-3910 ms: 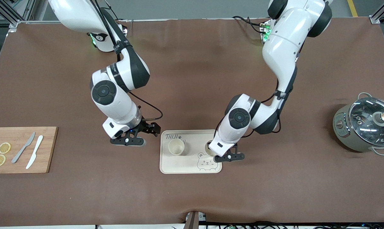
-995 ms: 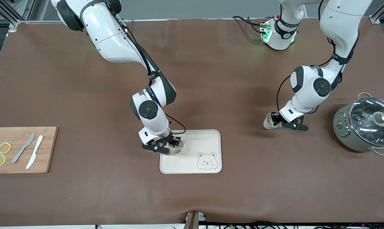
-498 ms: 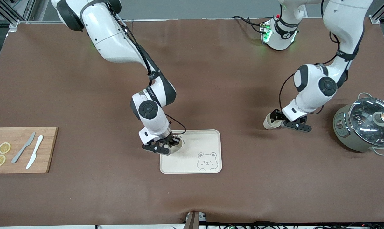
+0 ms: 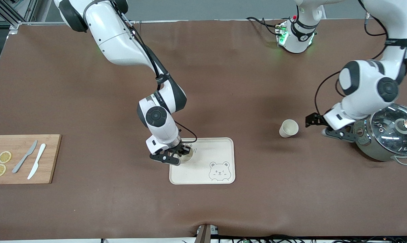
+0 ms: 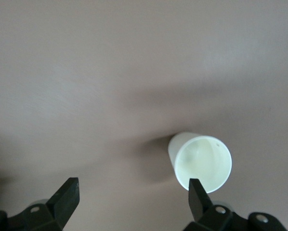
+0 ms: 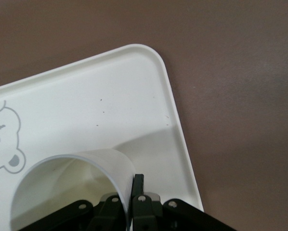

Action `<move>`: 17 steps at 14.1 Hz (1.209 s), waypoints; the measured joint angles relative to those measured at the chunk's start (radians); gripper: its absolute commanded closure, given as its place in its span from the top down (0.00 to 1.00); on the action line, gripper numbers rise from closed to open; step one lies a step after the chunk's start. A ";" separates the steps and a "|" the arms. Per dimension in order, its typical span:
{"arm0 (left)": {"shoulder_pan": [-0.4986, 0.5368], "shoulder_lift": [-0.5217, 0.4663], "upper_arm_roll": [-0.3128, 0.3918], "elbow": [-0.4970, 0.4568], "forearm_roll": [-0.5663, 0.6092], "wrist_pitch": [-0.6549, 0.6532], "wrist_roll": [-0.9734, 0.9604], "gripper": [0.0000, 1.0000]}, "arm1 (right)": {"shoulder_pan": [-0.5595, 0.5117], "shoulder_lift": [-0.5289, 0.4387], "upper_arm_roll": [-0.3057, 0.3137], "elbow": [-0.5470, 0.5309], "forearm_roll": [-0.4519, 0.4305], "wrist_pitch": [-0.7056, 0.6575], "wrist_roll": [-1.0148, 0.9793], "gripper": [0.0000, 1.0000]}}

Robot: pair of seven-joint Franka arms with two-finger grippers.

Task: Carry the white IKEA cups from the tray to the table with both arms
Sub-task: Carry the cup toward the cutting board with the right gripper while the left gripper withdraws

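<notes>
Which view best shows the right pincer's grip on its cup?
The right wrist view: the right pincer is pinched shut on the cup wall, over the bear tray. The front view has it mostly hidden; the left wrist view misses it.

Front view: the right gripper [image 4: 176, 155] and wrist cover most of the tray cup [image 4: 188, 154]; only part of its rim shows. The lettering in the tray [image 4: 220, 145] corner beside this cup is hidden by the gripper. The left arm's wrist overlaps the pot [image 4: 385, 135] edge toward the right arm's end. Both arms' upper links are cut off at the picture's top edge.

Right wrist view: the cup [image 6: 76, 183] is cut off at the picture's edge, its base hidden. The bear drawing [image 6: 4, 139] is cut off.

Left wrist view: the left gripper [image 5: 132, 197] body is cut off; only the fingertips [image 5: 67, 192] show. The worktop cup [image 5: 202, 161] base is hidden by its own wall.
</notes>
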 measured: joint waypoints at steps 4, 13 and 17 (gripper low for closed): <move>0.087 0.098 0.004 0.253 0.000 -0.061 0.056 1.00 | -0.033 -0.168 -0.011 0.020 0.000 -0.274 -0.063 0.00; -0.195 0.415 -0.001 0.674 0.243 -0.191 -0.496 1.00 | -0.455 -0.351 -0.018 -0.019 0.013 -0.476 -0.854 0.00; -0.239 0.335 -0.009 0.834 0.246 -0.530 -0.513 1.00 | -0.538 -0.326 -0.016 -0.042 0.065 -0.437 -1.011 0.00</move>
